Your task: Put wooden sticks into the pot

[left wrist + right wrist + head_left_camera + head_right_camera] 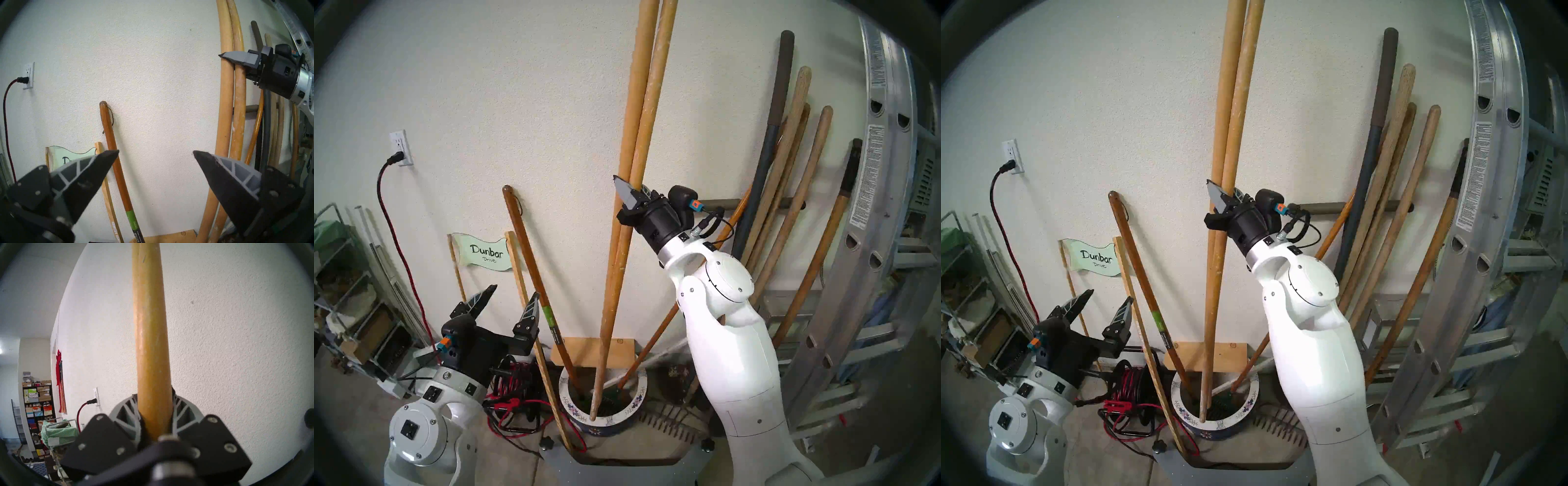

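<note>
Two long yellow-tan wooden sticks stand nearly upright against the wall: a plain stick [631, 101] and, to its right, a white-speckled stick [650, 101]. My right gripper [631, 187] is shut on the speckled stick [151, 344] at mid-height, with the plain stick [224, 101] pressed against it. Both sticks run down into the round pot [639, 397], which has a white floral rim and a dark blue body. One lower end shows just inside the pot's front rim. My left gripper [514, 292] is open and holds nothing, low and left of the pot.
A dark brown handle with a green label [545, 305] and an orange handle [653, 339] also stand in the pot. A thin wooden strip [531, 325] leans beside it. A red cord reel [514, 383] lies at the left. Tool handles [789, 169] and a ladder [873, 169] are at the right.
</note>
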Robot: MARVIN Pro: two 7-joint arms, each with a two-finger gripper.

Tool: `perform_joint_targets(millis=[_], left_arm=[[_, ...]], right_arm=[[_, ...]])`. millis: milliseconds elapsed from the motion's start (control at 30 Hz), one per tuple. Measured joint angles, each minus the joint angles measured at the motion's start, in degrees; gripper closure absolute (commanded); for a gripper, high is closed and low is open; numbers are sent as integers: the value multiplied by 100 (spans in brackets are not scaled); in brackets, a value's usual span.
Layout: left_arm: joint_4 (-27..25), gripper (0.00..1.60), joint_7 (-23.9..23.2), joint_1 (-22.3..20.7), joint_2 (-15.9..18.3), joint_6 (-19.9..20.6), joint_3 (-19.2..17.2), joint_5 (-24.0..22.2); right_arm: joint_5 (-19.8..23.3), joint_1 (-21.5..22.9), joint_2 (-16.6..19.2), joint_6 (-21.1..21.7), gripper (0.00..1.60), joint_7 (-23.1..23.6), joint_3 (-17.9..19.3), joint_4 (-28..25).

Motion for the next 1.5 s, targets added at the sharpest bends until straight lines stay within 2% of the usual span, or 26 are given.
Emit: perform_joint_targets(millis=[567,1000,1500], left_arm=[[0,0,4,2,4,-6,1,-5],[0,0,4,4,8,-8,2,-8],[0,0,6,5,12,-9,3,-10]], right_arm=[[-143,109,-92,-391,160,23,-70,783],[-214,-147,-35,-652,160,77,146,1034],[-331,-461,27,-626,160,-53,301,1331]])
